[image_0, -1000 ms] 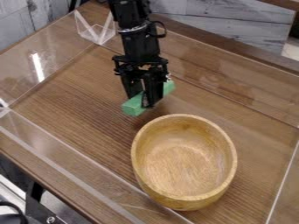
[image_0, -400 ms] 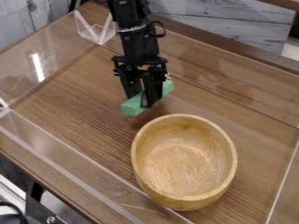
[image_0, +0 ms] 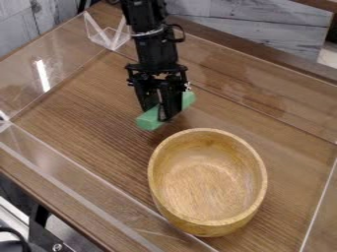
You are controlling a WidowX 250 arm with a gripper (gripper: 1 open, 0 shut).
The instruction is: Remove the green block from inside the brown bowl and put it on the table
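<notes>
We see the gripper [image_0: 161, 106] clamped on the green block [image_0: 154, 116], whose ends jut out either side of the black fingers [image_0: 171, 98]. The block's lower end sits at the table [image_0: 79, 108], just beside the brown bowl [image_0: 207, 181], outside its rim.

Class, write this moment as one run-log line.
claw: shut on green block | block: at table | brown bowl: empty
</notes>
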